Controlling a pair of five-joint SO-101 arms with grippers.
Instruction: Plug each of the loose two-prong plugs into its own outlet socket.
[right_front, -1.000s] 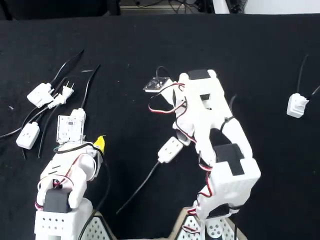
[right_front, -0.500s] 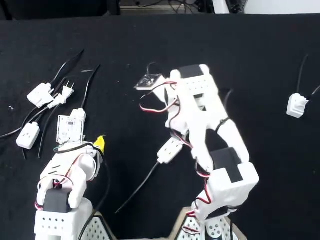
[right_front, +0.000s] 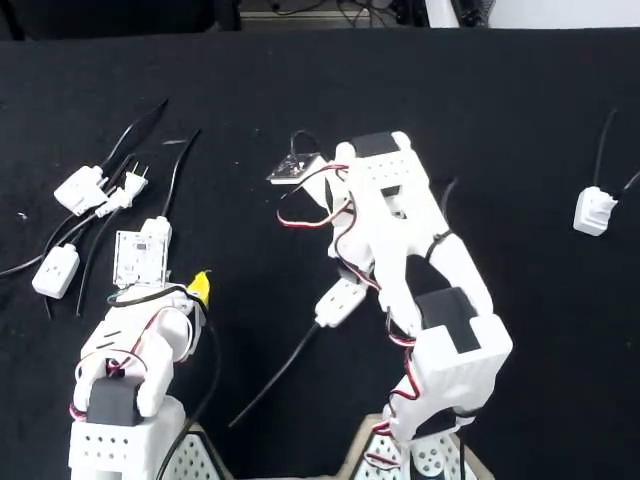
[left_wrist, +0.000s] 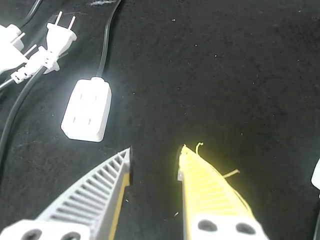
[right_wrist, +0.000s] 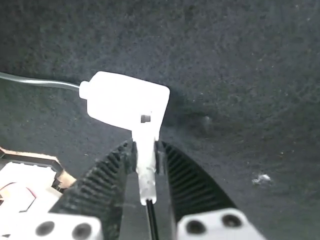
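Note:
My right gripper (right_wrist: 146, 149) is shut on a narrow white plug (right_wrist: 145, 172) with a black cable. The plug's front end meets a white outlet block (right_wrist: 125, 102) on the black cloth. From above, that outlet block (right_front: 340, 298) lies beside the right arm (right_front: 400, 240), trailing a black cable toward the table's front. My left gripper (left_wrist: 152, 156) stands open over bare cloth, short of a white two-socket outlet (left_wrist: 87, 109). A loose two-prong plug (left_wrist: 61, 31) lies beyond it. At the far left lie this plug (right_front: 135, 182) and two outlets (right_front: 80, 188) (right_front: 57, 270).
A further white plug or outlet piece (right_front: 595, 210) with a black cable sits near the right table edge. Black cables (right_front: 150, 120) fan out at the far left. Black cloth (right_front: 500, 100) covers the table.
The right arm has swung a little to the left, and the outlet block beside it has stayed in place. The left arm has kept still.

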